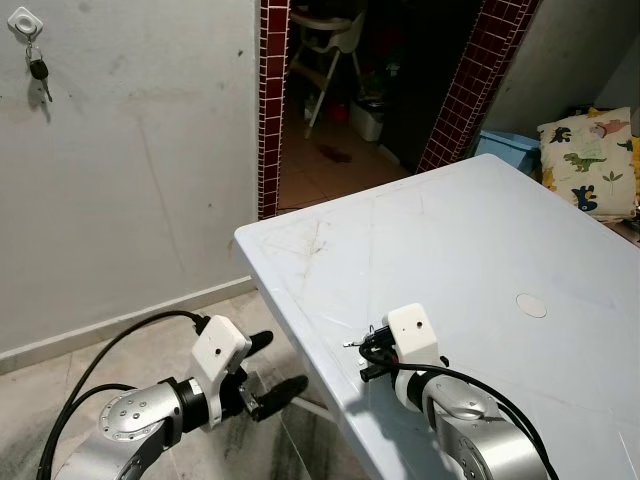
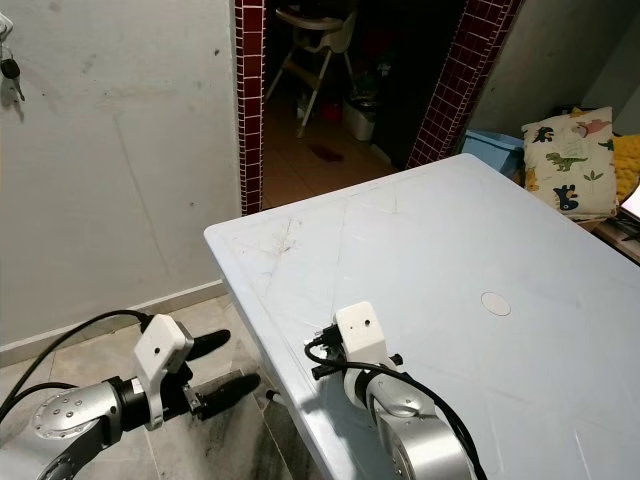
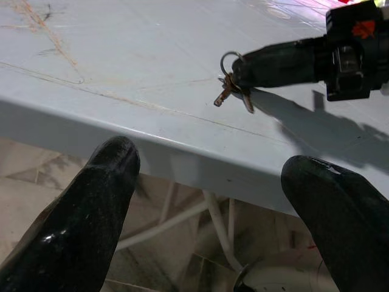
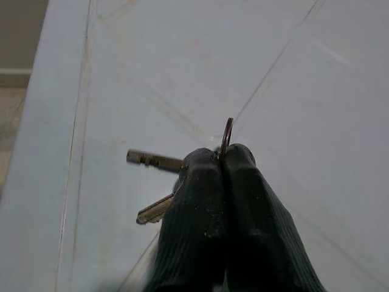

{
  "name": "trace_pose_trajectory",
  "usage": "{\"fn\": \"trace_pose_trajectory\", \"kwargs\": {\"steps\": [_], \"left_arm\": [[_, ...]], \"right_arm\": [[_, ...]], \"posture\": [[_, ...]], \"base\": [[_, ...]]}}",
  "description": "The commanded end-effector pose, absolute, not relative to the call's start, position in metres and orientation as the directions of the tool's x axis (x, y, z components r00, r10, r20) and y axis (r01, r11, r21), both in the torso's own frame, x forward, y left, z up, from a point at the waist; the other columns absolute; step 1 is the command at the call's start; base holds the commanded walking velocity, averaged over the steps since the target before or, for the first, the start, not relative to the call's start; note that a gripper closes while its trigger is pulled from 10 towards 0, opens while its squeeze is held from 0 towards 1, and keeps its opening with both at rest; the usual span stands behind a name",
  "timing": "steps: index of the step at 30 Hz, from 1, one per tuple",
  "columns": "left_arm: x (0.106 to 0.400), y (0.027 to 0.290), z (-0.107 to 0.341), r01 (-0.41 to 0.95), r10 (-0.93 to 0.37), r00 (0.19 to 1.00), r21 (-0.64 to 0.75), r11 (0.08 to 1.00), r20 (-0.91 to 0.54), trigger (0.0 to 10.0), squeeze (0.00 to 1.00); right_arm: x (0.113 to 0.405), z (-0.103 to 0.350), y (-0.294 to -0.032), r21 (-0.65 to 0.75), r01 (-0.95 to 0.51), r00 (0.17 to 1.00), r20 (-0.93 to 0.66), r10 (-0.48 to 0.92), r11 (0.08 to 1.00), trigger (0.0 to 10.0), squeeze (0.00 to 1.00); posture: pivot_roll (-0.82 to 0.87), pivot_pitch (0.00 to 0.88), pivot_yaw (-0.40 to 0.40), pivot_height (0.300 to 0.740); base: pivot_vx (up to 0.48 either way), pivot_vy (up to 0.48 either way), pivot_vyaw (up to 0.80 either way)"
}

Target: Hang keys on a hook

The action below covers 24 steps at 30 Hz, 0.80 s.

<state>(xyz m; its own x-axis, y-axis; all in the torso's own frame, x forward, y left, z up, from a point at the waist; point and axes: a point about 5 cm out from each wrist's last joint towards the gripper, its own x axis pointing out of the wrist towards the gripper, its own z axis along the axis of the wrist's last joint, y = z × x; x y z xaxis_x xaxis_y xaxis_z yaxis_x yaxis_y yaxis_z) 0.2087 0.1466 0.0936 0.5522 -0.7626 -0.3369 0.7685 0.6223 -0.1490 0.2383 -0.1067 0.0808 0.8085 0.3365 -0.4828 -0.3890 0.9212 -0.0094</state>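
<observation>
A small bunch of keys [image 4: 155, 161] on a metal ring [image 4: 227, 137] is pinched in my right gripper [image 4: 222, 155], which is shut on the ring just above the white table [image 1: 450, 240], near its left edge. The left wrist view has the keys [image 3: 231, 91] dangling from those black fingers over the tabletop. My left gripper [image 1: 280, 363] is open and holds nothing. It hovers over the floor beside the table's left edge, pointing at the keys. High on the wall at far left, a white hook [image 1: 24, 24] holds a black car key [image 1: 39, 72].
A tiled doorway behind the table leads to a dark room with a high chair [image 1: 325, 50]. A dinosaur cushion [image 1: 588, 160] and a blue bin [image 1: 505, 145] sit at the far right. Bare floor lies between the table and the wall.
</observation>
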Motion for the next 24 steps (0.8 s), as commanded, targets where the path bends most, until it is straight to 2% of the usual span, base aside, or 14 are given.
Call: {"fn": "trace_pose_trajectory", "kwargs": {"steps": [1,8,13,14,17,18,22,24], "left_arm": [[0.21,0.144,0.095,0.784,-0.777,0.529,-0.154,0.601,-0.342,10.0,0.0],[0.217,0.145,0.094,0.767,-0.753,0.565,-0.123,0.63,-0.337,10.0,0.0],[0.24,0.148,0.105,0.665,-0.651,0.716,-0.039,0.746,-0.251,10.0,0.0],[0.24,0.148,0.105,0.665,-0.651,0.716,-0.039,0.746,-0.251,10.0,0.0],[0.256,0.152,0.116,0.581,-0.571,0.799,-0.002,0.814,-0.186,10.0,0.0],[0.256,0.152,0.116,0.581,-0.571,0.799,-0.002,0.814,-0.186,10.0,0.0],[0.271,0.158,0.125,0.446,-0.439,0.89,0.047,0.894,-0.122,10.0,0.0],[0.279,0.162,0.128,0.343,-0.337,0.937,0.072,0.936,-0.087,10.0,0.0]], "right_arm": [[0.244,0.084,-0.113,-0.028,-0.362,0.827,-0.47,0.308,0.932,0.0,0.0],[0.259,0.097,-0.118,-0.04,-0.294,0.888,-0.38,0.258,0.955,0.0,0.0],[0.284,0.13,-0.12,-0.027,-0.235,0.956,-0.188,0.226,0.972,0.0,0.0],[0.284,0.13,-0.12,-0.027,-0.235,0.956,-0.188,0.226,0.972,0.0,0.0],[0.295,0.145,-0.119,0.003,-0.211,0.971,-0.11,0.211,0.977,0.0,0.0],[0.295,0.145,-0.119,0.003,-0.211,0.971,-0.11,0.211,0.977,0.0,0.0],[0.303,0.152,-0.115,0.018,-0.207,0.976,-0.057,0.208,0.978,0.0,0.0],[0.305,0.157,-0.109,0.028,-0.217,0.976,-0.014,0.218,0.976,0.8,0.0]], "posture": [[0.09,0.0,-0.106,0.74],[0.11,0.0,-0.11,0.74],[0.12,0.0,-0.121,0.74],[0.12,0.0,-0.121,0.74],[0.13,0.0,-0.126,0.74],[0.13,0.0,-0.126,0.74],[0.14,0.0,-0.131,0.74],[0.15,0.0,-0.132,0.74]], "base": [[0.0,0.0,0.0],[0.0,0.0,0.0],[0.0,0.0,0.0],[0.0,0.0,0.0],[0.0,0.0,0.0],[0.0,0.0,0.0],[0.0,0.0,0.0],[0.0,0.0,0.0]]}}
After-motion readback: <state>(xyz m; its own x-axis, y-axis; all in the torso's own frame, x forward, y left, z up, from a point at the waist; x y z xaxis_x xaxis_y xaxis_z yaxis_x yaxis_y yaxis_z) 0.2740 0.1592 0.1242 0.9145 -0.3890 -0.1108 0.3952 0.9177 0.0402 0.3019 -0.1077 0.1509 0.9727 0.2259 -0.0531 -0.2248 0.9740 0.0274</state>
